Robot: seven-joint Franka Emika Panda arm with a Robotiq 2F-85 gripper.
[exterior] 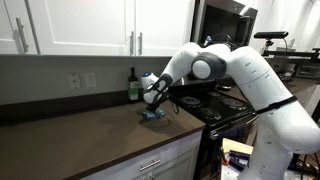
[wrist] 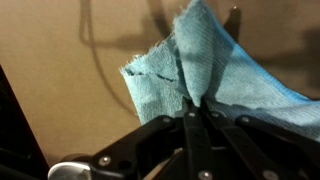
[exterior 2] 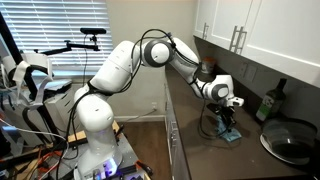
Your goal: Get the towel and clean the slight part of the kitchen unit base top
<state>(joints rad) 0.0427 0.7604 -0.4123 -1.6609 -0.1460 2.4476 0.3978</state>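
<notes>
The light-blue towel fills the upper right of the wrist view, pinched between my gripper's shut black fingers and spread onto the brown kitchen unit base top. In both exterior views the towel lies crumpled on the dark countertop under the downward-pointing gripper. The towel touches the surface close to the stove end of the counter.
A dark green bottle stands by the back wall near the towel. The black stove top with a pan lies next to the counter's end. White cabinets hang above; white drawer fronts sit below.
</notes>
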